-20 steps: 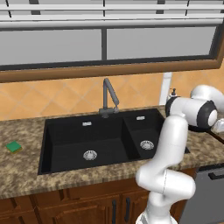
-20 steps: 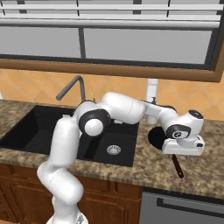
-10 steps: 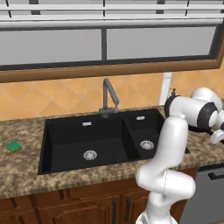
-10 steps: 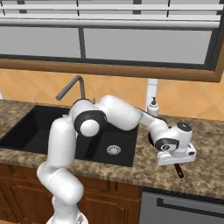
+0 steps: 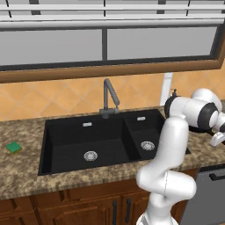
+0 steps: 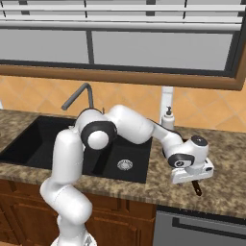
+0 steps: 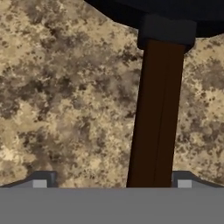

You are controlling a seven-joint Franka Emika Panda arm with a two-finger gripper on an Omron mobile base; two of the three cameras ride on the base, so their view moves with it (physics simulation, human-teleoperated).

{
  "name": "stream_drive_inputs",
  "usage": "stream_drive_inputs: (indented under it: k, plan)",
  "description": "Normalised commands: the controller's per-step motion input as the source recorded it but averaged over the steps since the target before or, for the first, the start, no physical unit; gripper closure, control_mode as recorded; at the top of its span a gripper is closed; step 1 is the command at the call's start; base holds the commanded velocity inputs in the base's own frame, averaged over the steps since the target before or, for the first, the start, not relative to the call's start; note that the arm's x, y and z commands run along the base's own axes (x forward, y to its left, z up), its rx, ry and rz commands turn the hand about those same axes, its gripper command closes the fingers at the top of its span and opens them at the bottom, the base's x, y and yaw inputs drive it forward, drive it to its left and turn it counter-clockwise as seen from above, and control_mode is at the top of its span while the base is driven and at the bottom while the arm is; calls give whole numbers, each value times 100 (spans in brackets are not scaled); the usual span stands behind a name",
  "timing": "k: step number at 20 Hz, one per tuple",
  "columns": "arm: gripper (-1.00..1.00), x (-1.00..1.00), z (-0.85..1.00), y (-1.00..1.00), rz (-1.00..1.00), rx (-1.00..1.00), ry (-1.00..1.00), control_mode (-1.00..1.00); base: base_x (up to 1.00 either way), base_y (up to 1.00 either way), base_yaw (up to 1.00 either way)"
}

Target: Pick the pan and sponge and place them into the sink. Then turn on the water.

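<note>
Since the earlier frames the hand has sunk lower toward the counter (image 6: pixel 226 192) right of the sink (image 5: pixel 66 145), and now covers more of the pan; in the right base view the gripper (image 6: pixel 192 177) hides the pan body, leaving only the end of the dark-brown handle (image 6: pixel 196 188) visible below it. In the hand view the pan (image 7: pixel 144 11) is cut off at the top edge, only an arc of its black rim showing; its handle runs straight down the picture between the two finger tips (image 7: pixel 41 181), which stand wide apart on either side and touch nothing. In the left base view the hand is cropped at the right edge, so the jaws cannot be read there. The sponge (image 5: pixel 14 147) lies on the counter left of the sink, well apart from the arm; the tap (image 5: pixel 110 99) stands behind the basins, a white soap bottle (image 6: pixel 167 117) right of it. No writing or label is legible anywhere.
</note>
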Motion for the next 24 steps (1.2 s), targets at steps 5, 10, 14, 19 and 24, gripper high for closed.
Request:
stream_drive_inputs:
  k: [5, 10, 14, 19, 24]
  plan:
    - [-100, 0, 0, -2, 0, 8, 1, -100, 0, 0, 0]
    - [-100, 0, -4, 0, 0, 1, 0, -100, 0, 0, 0]
    - [100, 0, -4, 0, 0, 0, 0, -100, 0, 0, 0]
    - [100, -2, 0, 0, 0, 0, 0, -100, 0, 0, 0]
    - [100, -18, 0, 0, 0, 0, 0, -100, 0, 0, 0]
